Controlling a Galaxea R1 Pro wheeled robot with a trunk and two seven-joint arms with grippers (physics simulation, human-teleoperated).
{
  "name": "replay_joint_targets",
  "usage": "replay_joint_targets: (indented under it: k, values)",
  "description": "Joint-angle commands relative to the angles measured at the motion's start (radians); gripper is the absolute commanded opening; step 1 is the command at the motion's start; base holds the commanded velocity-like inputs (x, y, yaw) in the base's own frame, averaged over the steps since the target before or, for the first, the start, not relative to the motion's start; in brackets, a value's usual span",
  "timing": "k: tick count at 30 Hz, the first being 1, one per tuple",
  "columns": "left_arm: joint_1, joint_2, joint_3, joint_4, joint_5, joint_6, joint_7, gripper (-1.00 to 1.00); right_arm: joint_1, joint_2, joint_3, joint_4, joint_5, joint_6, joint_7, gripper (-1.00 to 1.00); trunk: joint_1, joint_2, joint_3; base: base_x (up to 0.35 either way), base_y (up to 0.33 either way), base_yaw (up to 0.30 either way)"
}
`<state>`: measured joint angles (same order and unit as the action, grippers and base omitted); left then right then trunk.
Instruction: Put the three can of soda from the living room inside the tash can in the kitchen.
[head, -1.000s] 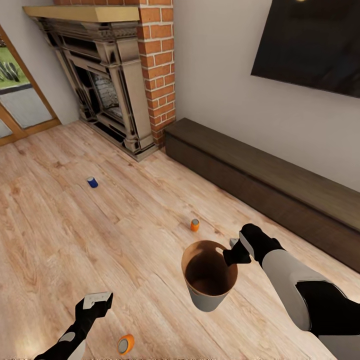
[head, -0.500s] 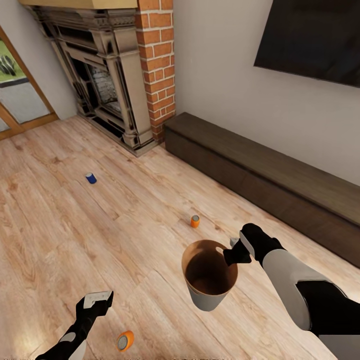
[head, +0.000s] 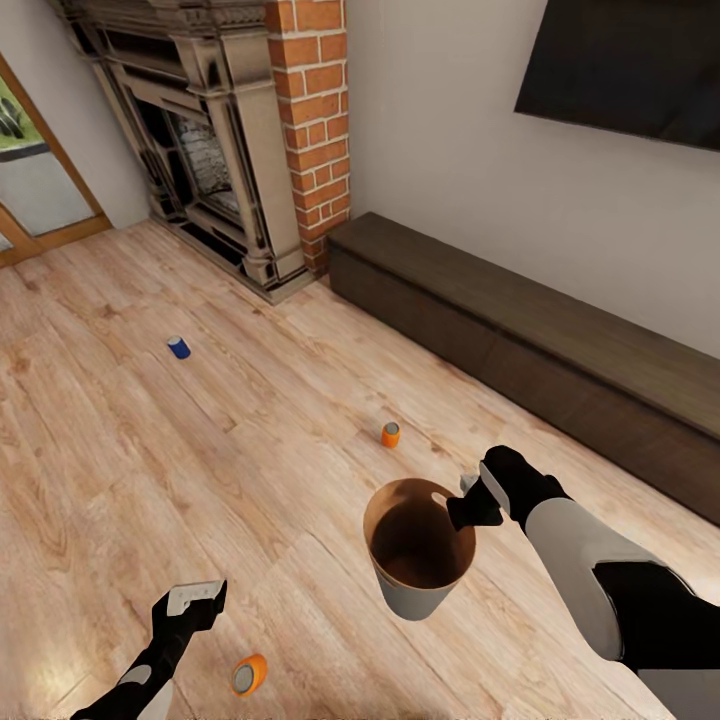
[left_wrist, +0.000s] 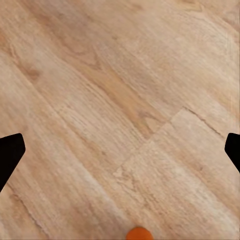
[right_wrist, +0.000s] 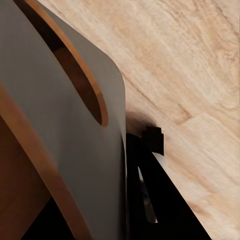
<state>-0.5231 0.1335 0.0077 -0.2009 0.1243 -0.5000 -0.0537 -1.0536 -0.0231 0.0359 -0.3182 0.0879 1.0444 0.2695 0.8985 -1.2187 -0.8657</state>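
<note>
Tash can (head: 418, 560) gripped at rim by right tool (head: 468, 500); left tool (head: 190, 601) wide, well above floor

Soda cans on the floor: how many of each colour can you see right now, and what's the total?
Orange cans: 2, the near orange can and the far orange can
Blue cans: 1, the blue can
Total: 3

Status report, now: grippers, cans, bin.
Right gripper shut on trash can rim, bin carried empty. Left gripper open, above nearest orange can. Second orange can and blue can on floor.
</note>
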Motion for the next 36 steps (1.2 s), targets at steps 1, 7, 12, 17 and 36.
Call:
replay_joint_targets:
  k: [1, 7, 12, 17, 36]
  values:
    - [0.0, 0.0, 0.0, 0.0, 0.0, 0.0, 0.0, 1.0, -0.001, 0.0, -0.004, 0.001, -0.027, 0.003, 0.005, -1.0, 0.004, -0.007, -0.005, 0.0, 0.0, 0.0]
    - [0.0, 0.0, 0.0, 0.0, 0.0, 0.0, 0.0, 1.0, -0.006, 0.001, -0.005, 0.0, -0.028, 0.003, 0.005, -1.0, 0.027, -0.049, -0.033, 0.0, 0.0, 0.0]
    - [0.0, 0.0, -0.001, 0.0, -0.001, 0.0, 0.0, 1.0, -0.008, 0.007, -0.004, -0.001, -0.025, 0.003, 0.005, -1.0, 0.046, -0.084, -0.056, 0.0, 0.0, 0.0]
    - [0.0, 0.0, -0.001, 0.0, -0.002, 0.0, 0.0, 1.0, -0.008, 0.01, -0.002, -0.002, -0.022, 0.003, 0.005, -1.0, 0.065, -0.119, -0.079, 0.0, 0.0, 0.0]
    - [0.0, 0.0, -0.001, 0.0, -0.002, 0.0, 0.0, 1.0, -0.006, 0.014, 0.002, -0.033, -0.024, 0.003, 0.005, -1.0, 0.138, -0.252, -0.123, 0.0, 0.0, 0.0]
